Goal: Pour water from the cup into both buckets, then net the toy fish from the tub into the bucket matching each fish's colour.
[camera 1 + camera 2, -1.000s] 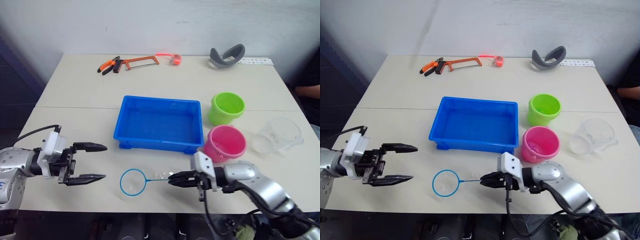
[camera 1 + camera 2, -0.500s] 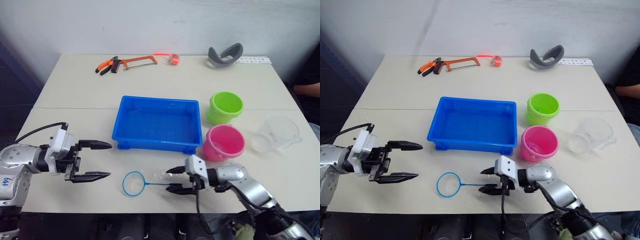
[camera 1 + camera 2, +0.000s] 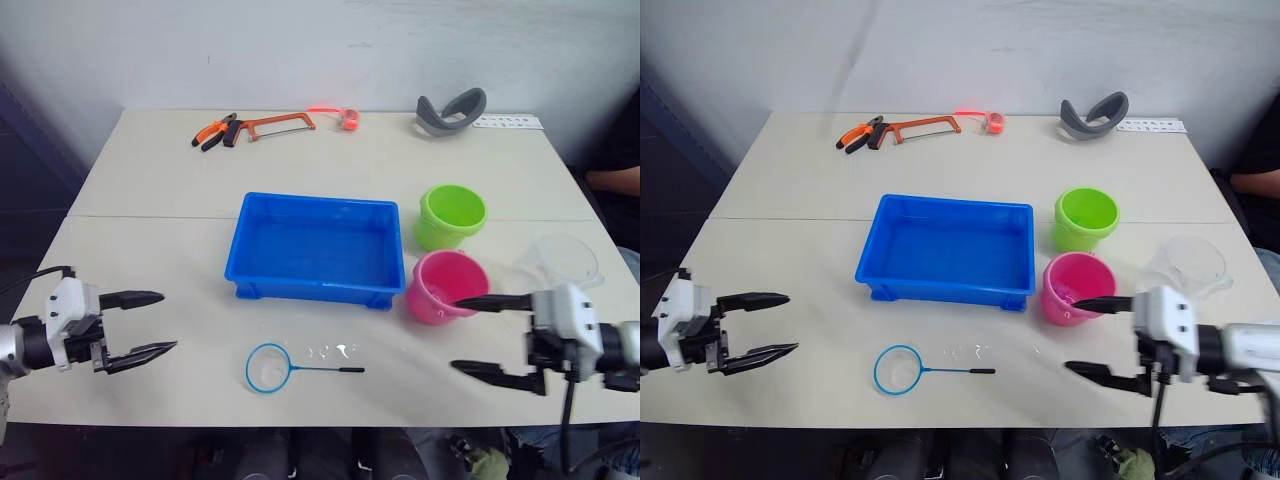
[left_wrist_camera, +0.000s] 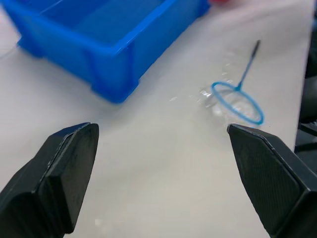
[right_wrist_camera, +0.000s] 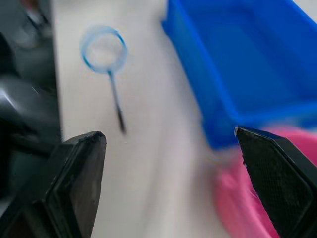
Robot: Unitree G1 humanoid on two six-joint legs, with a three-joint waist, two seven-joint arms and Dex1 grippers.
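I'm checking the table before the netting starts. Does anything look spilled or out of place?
Small clear droplets lie on the table, just above the net lying flat before the tub. It looks like spilled water. The buckets stand upright.

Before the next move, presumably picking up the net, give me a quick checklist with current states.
1. Net lying free on the table, in front of the tub: ok.
2. Left gripper open and holding nothing: ok.
3. Right gripper open and holding nothing: ok.
4. Green bucket and pink bucket upright beside the tub: ok.
5. Fish in the tub: cannot tell.
6. Water in both buckets: cannot tell.
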